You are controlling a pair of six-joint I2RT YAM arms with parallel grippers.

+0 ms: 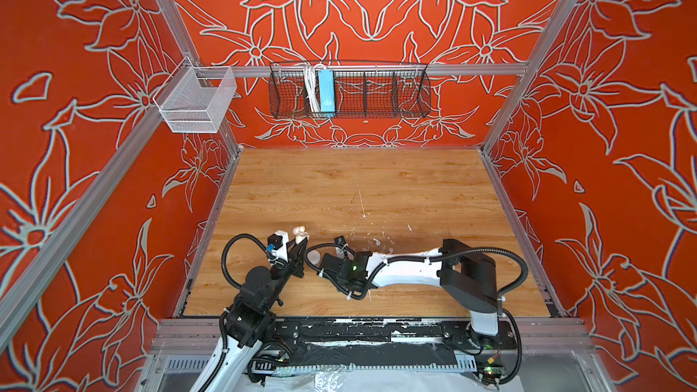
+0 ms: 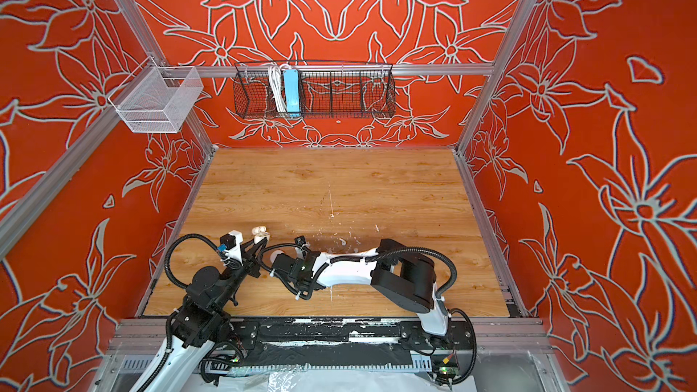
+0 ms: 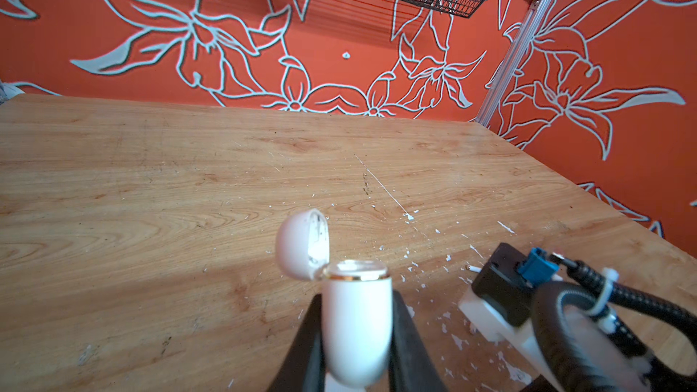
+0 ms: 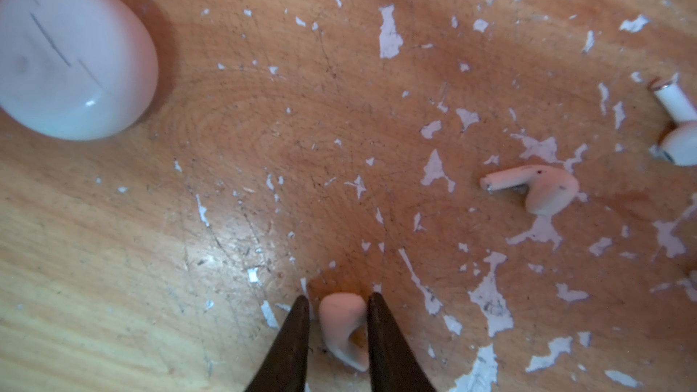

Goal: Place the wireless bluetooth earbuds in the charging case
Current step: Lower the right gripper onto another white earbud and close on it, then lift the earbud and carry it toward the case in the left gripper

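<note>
Just starting: the left pincer (image 3: 356, 297) is squeezing the open white plastic charging case (image 3: 356, 333), near left, and the right pincer (image 4: 338, 296) is sitting around a tiny shiny white earbud (image 4: 341, 328) on the wooden table (image 4: 226, 182), and I cannot tell if it is pinching.

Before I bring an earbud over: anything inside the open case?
Of the charging case, only the gold rim and flipped-up lid show; the wells are hidden at this angle, so I cannot tell.

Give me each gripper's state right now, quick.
Left gripper: closed on the open charging case.
Right gripper: jaws narrowly flank an earbud on the table; whether it is gripped cannot be told.
</note>
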